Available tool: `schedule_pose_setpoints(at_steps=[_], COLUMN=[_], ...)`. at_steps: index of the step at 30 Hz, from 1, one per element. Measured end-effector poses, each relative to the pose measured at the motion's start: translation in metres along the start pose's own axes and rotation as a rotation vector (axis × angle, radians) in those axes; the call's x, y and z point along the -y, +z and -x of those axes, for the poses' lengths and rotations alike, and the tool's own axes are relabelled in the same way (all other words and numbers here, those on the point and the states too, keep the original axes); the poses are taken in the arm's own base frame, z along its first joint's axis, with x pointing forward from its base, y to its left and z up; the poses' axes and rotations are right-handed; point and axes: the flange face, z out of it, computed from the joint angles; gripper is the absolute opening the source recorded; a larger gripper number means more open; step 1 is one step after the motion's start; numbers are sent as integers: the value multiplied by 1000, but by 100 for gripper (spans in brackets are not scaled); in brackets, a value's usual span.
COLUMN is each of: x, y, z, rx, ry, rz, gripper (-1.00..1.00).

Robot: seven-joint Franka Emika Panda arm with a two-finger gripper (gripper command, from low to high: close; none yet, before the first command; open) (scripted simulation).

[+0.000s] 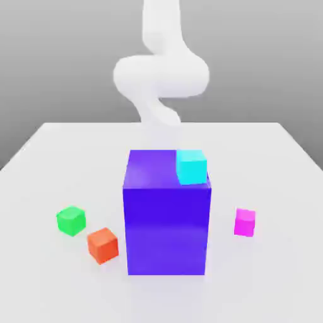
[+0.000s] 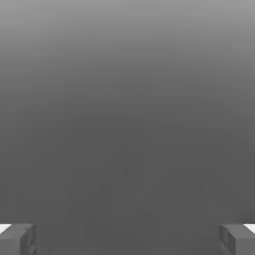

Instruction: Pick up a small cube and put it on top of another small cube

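Still nothing gripped: the pincer (image 2: 127, 239) stands with its fingers wide apart, holding nothing.

Across the counter (image 1: 50, 158) in the exterior view sit the green cube (image 1: 70, 220), an orange-red cube (image 1: 103, 245), the big purple block (image 1: 167, 214) topped by a cyan cube (image 1: 191, 166), then the pink cube (image 1: 245, 222). Carrying pink across risks clipping the block; an off-centre release would likely let it roll off green.

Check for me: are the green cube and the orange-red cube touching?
Apart. The exterior view shows a strip of bare table between the green cube and the orange-red cube.
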Motion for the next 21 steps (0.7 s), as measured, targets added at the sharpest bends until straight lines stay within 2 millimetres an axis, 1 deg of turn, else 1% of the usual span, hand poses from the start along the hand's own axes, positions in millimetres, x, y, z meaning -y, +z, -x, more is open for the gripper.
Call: schedule_pose_setpoints(at_steps=[2,5,8,11,14,15,17,19,21], x=[6,10,4,-12,-43,-58,-88,-121,-135], y=[50,116,171,214,245,253,261,264,271], z=[30,86,152,225,305,332,379,417,434], rx=[82,200,314,429,548,590,665,731,757], ry=[-100,-253,-413,-585,-776,-846,-974,-1092,-1135], rz=[14,33,50,66,83,89,100,111,111], gripper=[0,0,0,0,0,0,0,0,0])
